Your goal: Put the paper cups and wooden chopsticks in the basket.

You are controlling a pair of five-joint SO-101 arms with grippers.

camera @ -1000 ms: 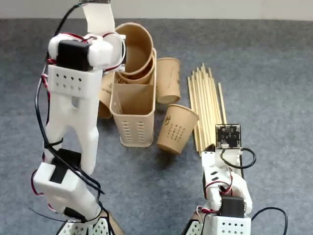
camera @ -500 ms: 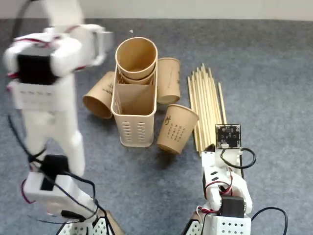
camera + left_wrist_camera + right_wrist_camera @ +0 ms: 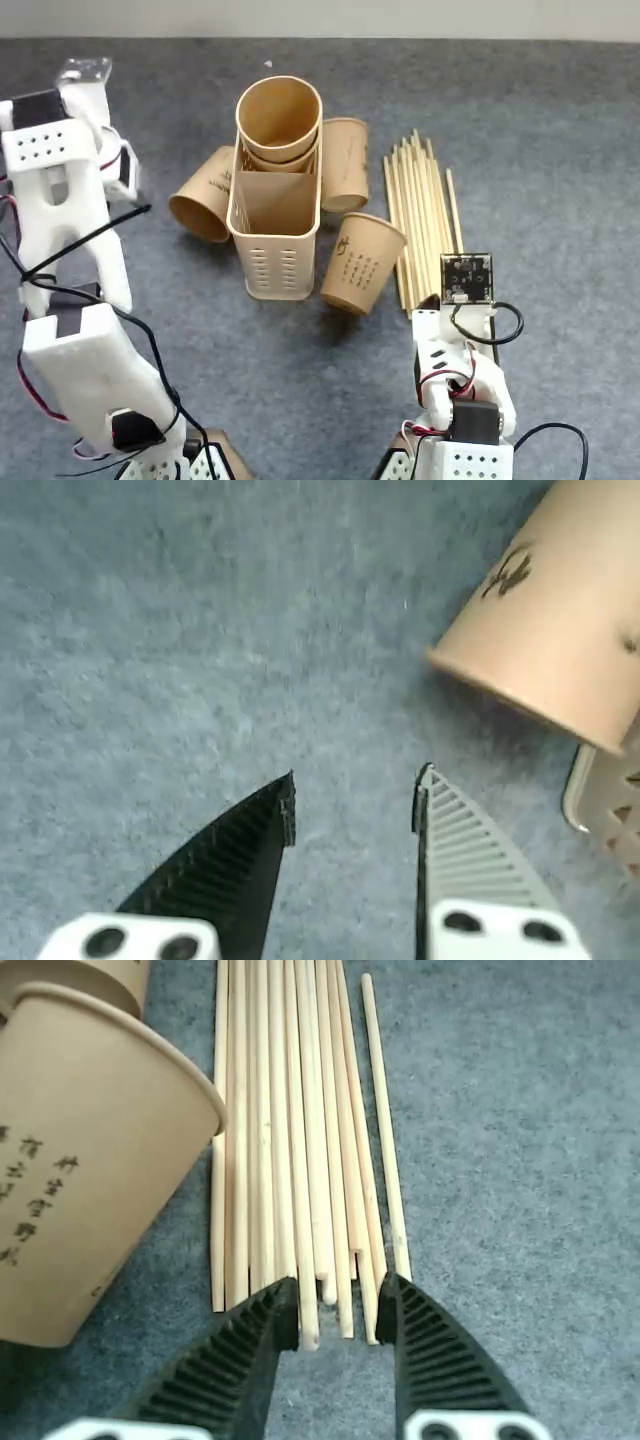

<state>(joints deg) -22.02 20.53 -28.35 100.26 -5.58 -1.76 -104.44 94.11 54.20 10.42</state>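
Note:
The beige basket (image 3: 270,245) stands mid-table, with stacked paper cups (image 3: 280,115) upright in its far compartment. One cup (image 3: 205,192) lies left of it, another (image 3: 345,160) lies on its right, and a third (image 3: 362,262) lies at its front right. Wooden chopsticks (image 3: 425,215) lie in a bundle further right. My left gripper (image 3: 355,777) is open over bare carpet beside the left lying cup (image 3: 555,630). My right gripper (image 3: 339,1300) is open, low over the near ends of the chopsticks (image 3: 300,1110), with the front-right cup (image 3: 80,1160) beside it.
The left arm (image 3: 60,190) stands tall along the table's left side. The right arm (image 3: 465,340) sits low at the front right. Grey carpet covers the table, with bare room at the far right and in front of the basket. The basket's corner (image 3: 600,800) shows near the left gripper.
The left arm let go of a cup, which now stands in the basket's far compartment, and swung away to the left. The right arm has kept still.

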